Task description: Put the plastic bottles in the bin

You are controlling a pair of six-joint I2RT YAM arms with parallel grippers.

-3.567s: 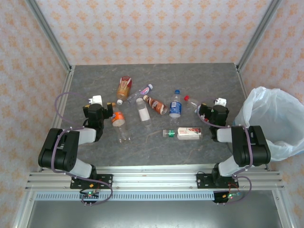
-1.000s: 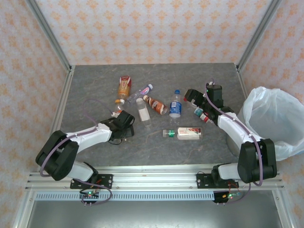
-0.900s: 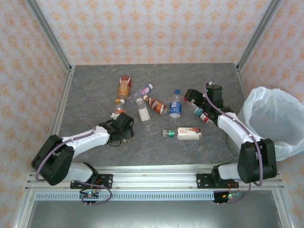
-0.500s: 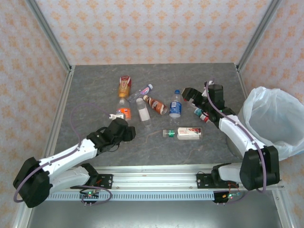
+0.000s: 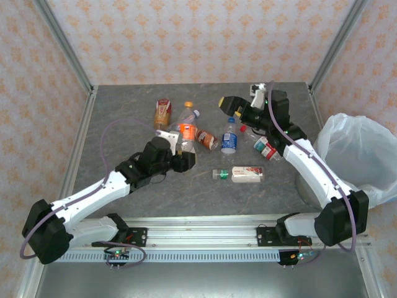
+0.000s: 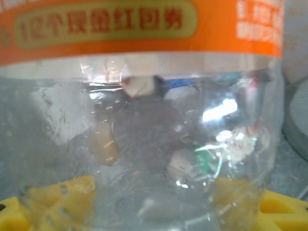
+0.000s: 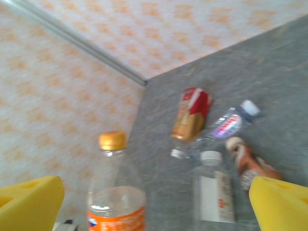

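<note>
orange-capped bottle (image 7: 115,192) near scattered bottles (image 7: 215,190)

Robot test booth, lab-style: aluminium frame posts (image 5: 62,46) at 10 and 2 o'clock, orange-patterned wall panels (image 5: 198,37) at 12, grey table (image 5: 124,102), slotted mounting rail (image 5: 198,236) at 6.

Left arm (image 5: 87,200) and right arm (image 5: 310,169): white link shells, black joint housings. A lilac cable (image 5: 124,120) loops along each. The fingers (image 7: 30,200) are yellow. Each base plate (image 5: 273,234) is black.

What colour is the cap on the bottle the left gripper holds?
Orange cap on that bottle, clearest in right wrist view.
</note>
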